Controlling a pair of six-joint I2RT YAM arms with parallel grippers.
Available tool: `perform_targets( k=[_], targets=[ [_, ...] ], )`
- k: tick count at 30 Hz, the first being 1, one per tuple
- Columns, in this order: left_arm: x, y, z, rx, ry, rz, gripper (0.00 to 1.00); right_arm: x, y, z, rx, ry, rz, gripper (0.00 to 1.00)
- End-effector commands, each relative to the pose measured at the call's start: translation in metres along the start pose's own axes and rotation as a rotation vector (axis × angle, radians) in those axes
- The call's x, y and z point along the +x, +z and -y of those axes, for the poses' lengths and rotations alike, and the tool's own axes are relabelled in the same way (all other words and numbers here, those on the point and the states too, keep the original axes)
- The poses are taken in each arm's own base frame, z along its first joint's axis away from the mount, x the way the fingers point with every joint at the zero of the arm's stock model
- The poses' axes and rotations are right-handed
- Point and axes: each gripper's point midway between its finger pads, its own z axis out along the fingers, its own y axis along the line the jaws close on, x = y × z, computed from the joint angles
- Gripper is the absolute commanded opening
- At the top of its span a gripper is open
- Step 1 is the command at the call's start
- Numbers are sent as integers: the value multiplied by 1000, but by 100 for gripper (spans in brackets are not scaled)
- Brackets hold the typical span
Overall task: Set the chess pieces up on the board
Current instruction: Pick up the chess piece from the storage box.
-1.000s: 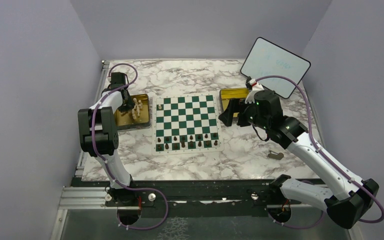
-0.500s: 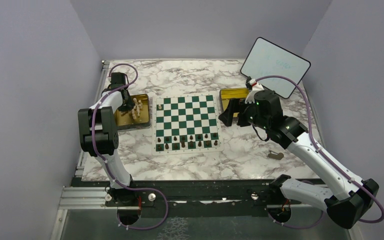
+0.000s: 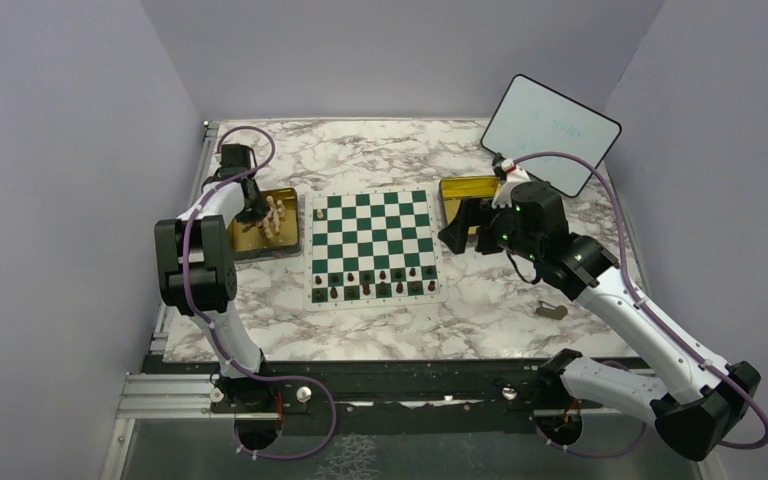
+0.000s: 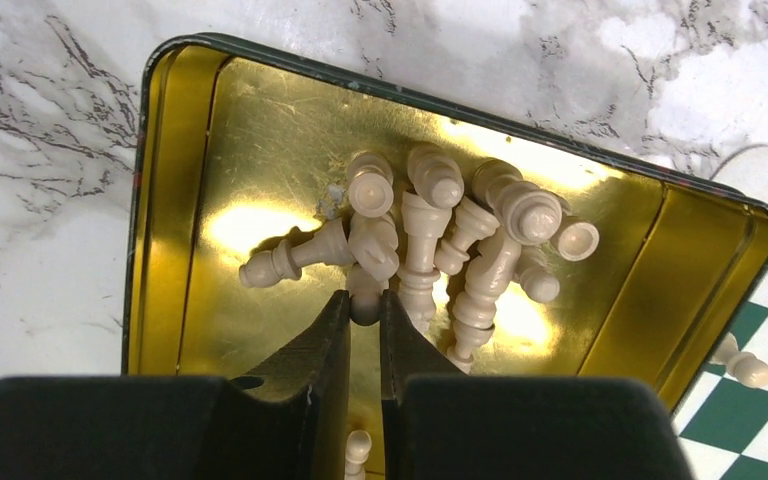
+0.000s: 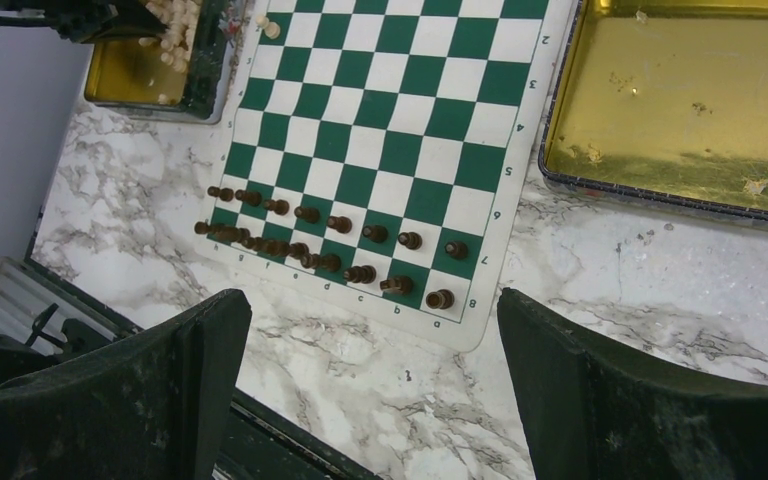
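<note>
Left tool (image 4: 363, 298) is pinching one cream piece (image 4: 365, 308), dead ahead between its tips, at the edge of the heap in the gold tray (image 4: 170, 200) by the table's left edge. Board (image 3: 372, 225) is lying just beside the tray, toward the table's middle. Right tool (image 5: 372, 305) is hanging spread wide, empty.

Lavender walls (image 3: 60, 150); marble tabletop (image 3: 380, 150); whiteboard (image 3: 550, 130) propped far right.

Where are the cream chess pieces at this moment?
In the left wrist view, the cream pieces lie heaped in the gold tray left of the board, at the left gripper's fingertips. One stands alone at the board's far-left corner.
</note>
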Motion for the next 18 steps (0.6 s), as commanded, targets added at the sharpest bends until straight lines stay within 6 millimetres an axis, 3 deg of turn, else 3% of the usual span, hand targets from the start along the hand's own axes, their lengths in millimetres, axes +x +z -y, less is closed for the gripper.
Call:
perform_targets(
  k=[1, 10, 18],
  targets=[
    [-17, -27, 2, 26, -36, 55, 11, 5, -4, -1, -5, 9, -4, 100],
    [-23, -57, 11, 81, -52, 88, 11, 6, -4, -2, -12, 18, -6, 100],
    [-33, -84, 46, 169, 16, 125, 11, 9, -4, -1, -9, 21, -15, 100]
  ],
)
